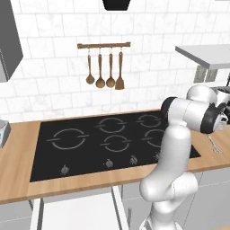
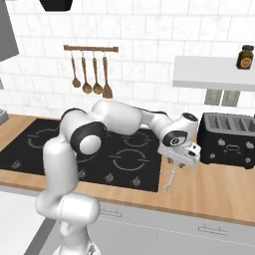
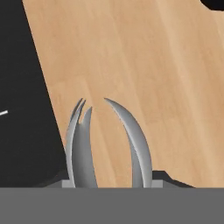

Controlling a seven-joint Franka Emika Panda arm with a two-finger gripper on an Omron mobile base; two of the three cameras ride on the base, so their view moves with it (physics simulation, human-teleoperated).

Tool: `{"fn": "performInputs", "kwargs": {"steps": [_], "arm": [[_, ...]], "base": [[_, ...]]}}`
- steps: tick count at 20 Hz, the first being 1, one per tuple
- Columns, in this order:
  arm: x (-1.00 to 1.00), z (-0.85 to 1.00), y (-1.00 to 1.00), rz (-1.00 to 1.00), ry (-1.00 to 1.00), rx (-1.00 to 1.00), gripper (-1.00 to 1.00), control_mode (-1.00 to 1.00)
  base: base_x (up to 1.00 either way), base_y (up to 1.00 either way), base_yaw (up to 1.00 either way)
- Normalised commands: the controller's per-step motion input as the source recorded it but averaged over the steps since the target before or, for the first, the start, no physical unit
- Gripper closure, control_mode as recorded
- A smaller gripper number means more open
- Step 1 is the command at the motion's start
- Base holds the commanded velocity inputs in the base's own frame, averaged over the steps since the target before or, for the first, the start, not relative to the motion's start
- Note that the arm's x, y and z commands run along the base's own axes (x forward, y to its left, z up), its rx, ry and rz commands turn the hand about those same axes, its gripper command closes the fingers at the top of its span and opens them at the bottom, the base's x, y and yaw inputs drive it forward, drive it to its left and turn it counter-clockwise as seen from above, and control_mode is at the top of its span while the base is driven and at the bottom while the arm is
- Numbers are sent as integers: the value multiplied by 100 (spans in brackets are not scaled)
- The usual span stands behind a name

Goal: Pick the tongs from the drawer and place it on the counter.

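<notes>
My gripper (image 2: 175,163) is shut on the tongs (image 2: 171,180), which hang tips down just above the counter (image 2: 219,191), right of the black cooktop (image 2: 124,159). From the left base view the tongs (image 1: 214,144) dangle below the hand over the counter (image 1: 18,157) at the cooktop's right edge. The hand view looks along the two curved silver arms of the tongs (image 3: 133,140) toward the wood of the counter (image 3: 153,65), with the gripper (image 3: 111,180) at their base. The white drawer (image 1: 67,212) stands open below the counter's front edge.
A black toaster (image 2: 229,139) stands on the counter right of the gripper. Wooden spoons and a spatula hang on a rail (image 1: 104,67) on the tiled wall. A white shelf (image 2: 209,72) with a brown jar (image 2: 245,56) is above the toaster.
</notes>
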Motion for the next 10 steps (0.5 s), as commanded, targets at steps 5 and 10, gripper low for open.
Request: {"fn": "performInputs", "kwargs": {"steps": [5, 10], "arm": [[40, -43, -9, 3, 9, 0, 100, -100], [31, -47, -2, 3, 4, 0, 100, -100]], "base": [[0, 0, 0], [0, 0, 0]]}}
